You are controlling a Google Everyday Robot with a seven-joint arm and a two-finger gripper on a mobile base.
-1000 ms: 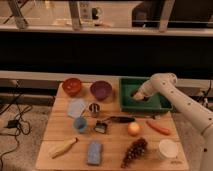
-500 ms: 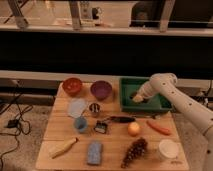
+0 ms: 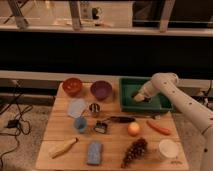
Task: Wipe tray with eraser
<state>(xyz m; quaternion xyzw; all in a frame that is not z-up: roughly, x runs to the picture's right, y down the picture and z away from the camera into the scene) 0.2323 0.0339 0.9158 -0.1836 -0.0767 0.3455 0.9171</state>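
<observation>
Shifted slightly since a second ago, your jaws are at the eraser (image 3: 139, 99), low in the tray (image 3: 158, 104), though whether they grip it cannot be told: the hand is nearly still.

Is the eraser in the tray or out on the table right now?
In the tray: the dark eraser is at the gripper, inside the green walls; whether it is held cannot be told.

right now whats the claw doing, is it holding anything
claw: low inside the green tray, at the end of the white arm; open, closed or holding something cannot be told
</observation>
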